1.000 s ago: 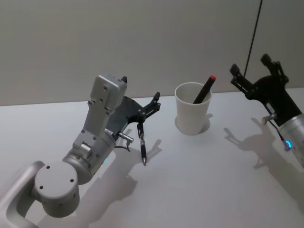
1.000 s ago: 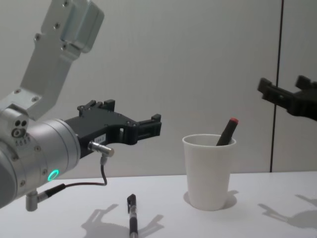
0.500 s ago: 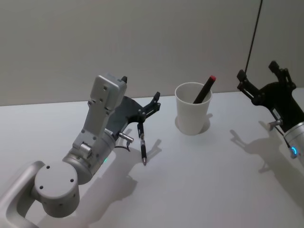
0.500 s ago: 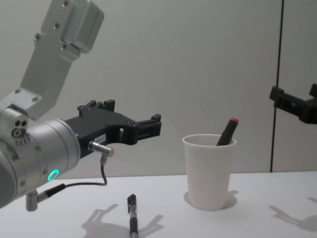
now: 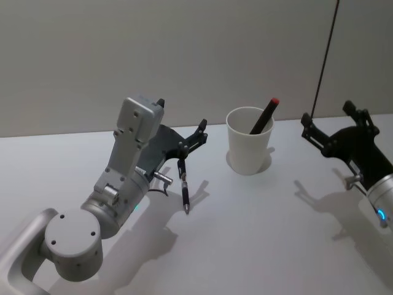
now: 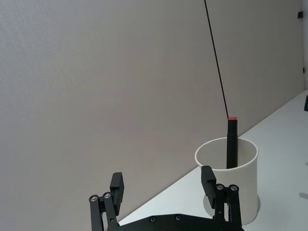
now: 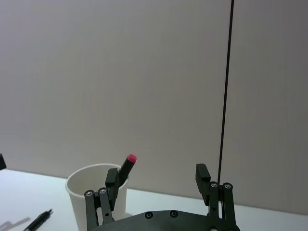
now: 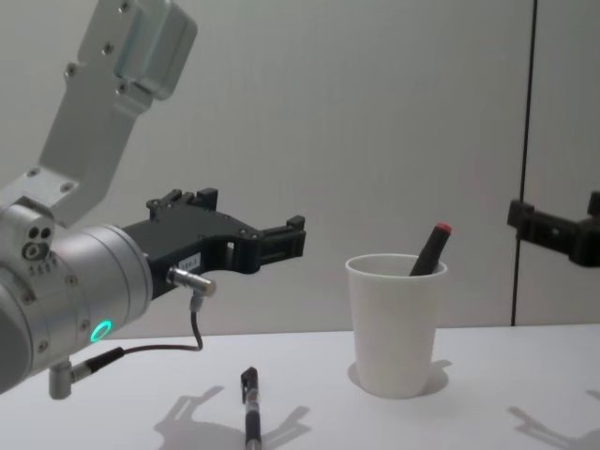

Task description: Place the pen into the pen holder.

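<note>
The pen holder [image 5: 249,150] [image 8: 396,328] [image 6: 246,192] [image 7: 77,197] is a white paper cup standing upright at the table's middle back. A black pen with a red end [image 5: 263,116] [image 8: 429,250] [image 6: 231,144] [image 7: 127,165] leans inside it. Another black pen [image 5: 184,190] [image 8: 249,412] [image 7: 39,220] lies flat on the table, left of the cup. My left gripper [image 5: 184,120] [image 8: 244,220] [image 6: 162,179] hovers open just above that lying pen and holds nothing. To the right of the cup, my right gripper [image 5: 327,115] [image 8: 560,211] [image 7: 157,174] hangs open and empty, facing the cup.
The white table [image 5: 258,233] meets a plain grey wall behind the cup. A thin dark vertical line [image 5: 325,58] runs down the wall at the right. Bare tabletop lies in front of the cup and between the two arms.
The right gripper has sunk lower and drawn a little away from the cup, still open. The left arm, both pens and the cup have not moved.
</note>
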`<action>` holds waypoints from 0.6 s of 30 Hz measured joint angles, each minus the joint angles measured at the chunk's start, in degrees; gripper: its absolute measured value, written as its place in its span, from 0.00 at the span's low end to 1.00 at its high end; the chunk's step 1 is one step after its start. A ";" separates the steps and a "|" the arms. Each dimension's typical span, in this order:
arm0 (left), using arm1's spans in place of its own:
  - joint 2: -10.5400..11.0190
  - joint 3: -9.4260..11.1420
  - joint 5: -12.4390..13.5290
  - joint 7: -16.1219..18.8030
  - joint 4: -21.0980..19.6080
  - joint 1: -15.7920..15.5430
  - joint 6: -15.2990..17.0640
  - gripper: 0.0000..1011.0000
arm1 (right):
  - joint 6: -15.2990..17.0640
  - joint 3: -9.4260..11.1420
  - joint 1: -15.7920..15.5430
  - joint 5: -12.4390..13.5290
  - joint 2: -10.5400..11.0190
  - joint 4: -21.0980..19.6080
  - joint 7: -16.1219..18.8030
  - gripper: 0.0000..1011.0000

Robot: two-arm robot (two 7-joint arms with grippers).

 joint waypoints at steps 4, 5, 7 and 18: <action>0.00 0.00 0.00 0.00 0.00 0.00 0.00 0.99 | 3.31 -0.17 -2.15 -0.78 0.62 -3.31 -1.64 0.99; 0.00 0.00 0.00 0.00 0.00 0.00 0.00 0.99 | 4.48 -0.25 -2.90 -1.06 0.84 -4.50 -2.18 0.99; 0.00 0.00 0.00 0.00 0.00 0.00 0.00 0.99 | 5.50 -0.31 -3.60 -1.31 1.05 -5.57 -2.69 0.99; 0.00 0.00 0.00 0.00 0.00 0.00 0.00 0.99 | 9.29 -0.49 -6.01 -2.19 1.76 -9.29 -4.54 0.99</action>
